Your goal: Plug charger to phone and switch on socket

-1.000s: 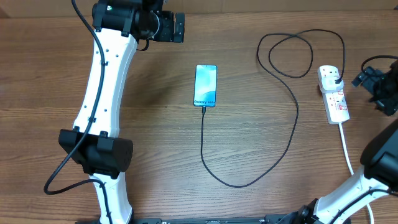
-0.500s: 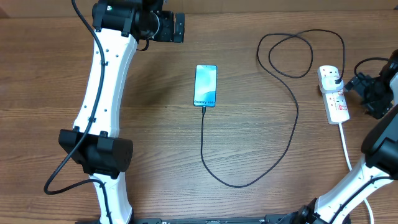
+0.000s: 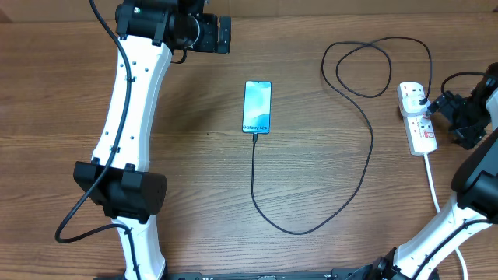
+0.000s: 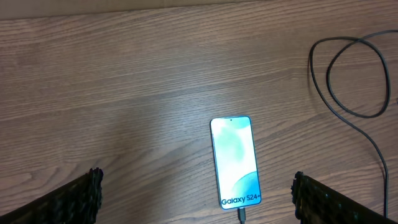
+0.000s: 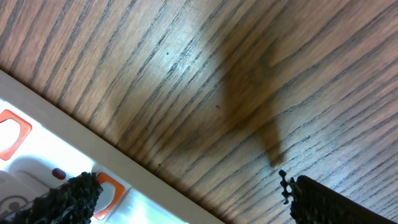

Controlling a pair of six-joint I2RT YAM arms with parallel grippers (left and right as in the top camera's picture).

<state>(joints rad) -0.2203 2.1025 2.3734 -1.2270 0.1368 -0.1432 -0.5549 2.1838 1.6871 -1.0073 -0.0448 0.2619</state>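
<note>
Phone (image 3: 257, 106) lies mid table (image 3: 187, 179), charger (image 3: 368, 155) tip at its lower edge, plug in socket (image 3: 419, 124). Right end effector (image 3: 450, 109) open, just beside socket. Left end effector (image 4: 196, 196) open, near phone.

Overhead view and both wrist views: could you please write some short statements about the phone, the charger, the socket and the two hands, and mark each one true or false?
1. The connector tip of the charger is in the end of the phone near the words "Galaxy S24+". True.
2. The phone lies screen down. False: its light blue screen faces up.
3. The charger's black plug sits in the socket. True.
4. The left hand holds the phone. False: it is open and apart from the phone.
5. The right hand is shut on the socket. False: it is open, close beside the socket.
</note>
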